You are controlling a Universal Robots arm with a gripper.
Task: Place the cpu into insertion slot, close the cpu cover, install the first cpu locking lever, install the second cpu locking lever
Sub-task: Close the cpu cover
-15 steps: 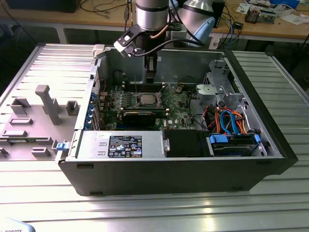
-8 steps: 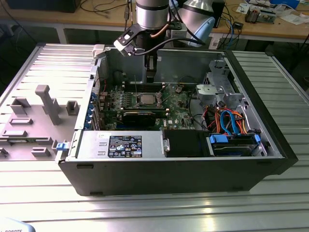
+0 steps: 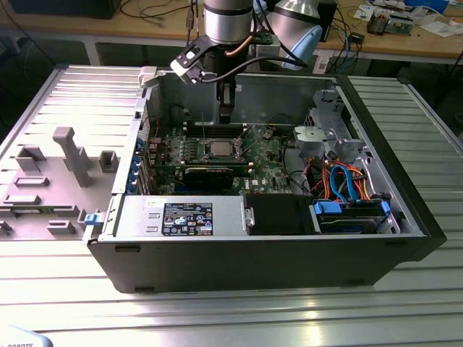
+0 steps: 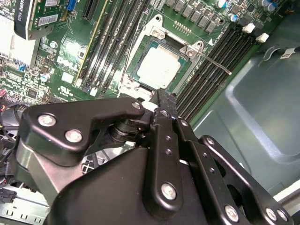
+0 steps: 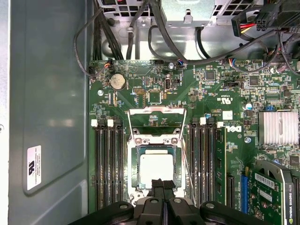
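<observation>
The cpu [image 5: 157, 169] lies flat in the insertion slot [image 5: 137, 165] on the green motherboard, its silver top bare; it also shows in the second wrist view [image 4: 158, 68] and the exterior view [image 3: 217, 148]. The cpu cover [image 5: 157, 111] stands swung open at the socket's far edge. A thin locking lever [image 4: 213, 63] juts out beside the socket, unlatched. My gripper [image 5: 162, 186] is shut with nothing between its fingers, its tips [image 4: 164, 99] just over the socket's near edge. In the exterior view the gripper [image 3: 226, 114] hangs inside the case above the board.
Black memory slots [image 5: 108, 164] flank the socket on both sides. A graphics card [image 5: 274, 187] and a heatsink [image 5: 280, 127] lie to one side. Cables [image 5: 140, 33] hang over the board's far edge. The case wall [image 5: 47, 117] is close by. A drive bay [image 3: 347, 213] holds coloured cables.
</observation>
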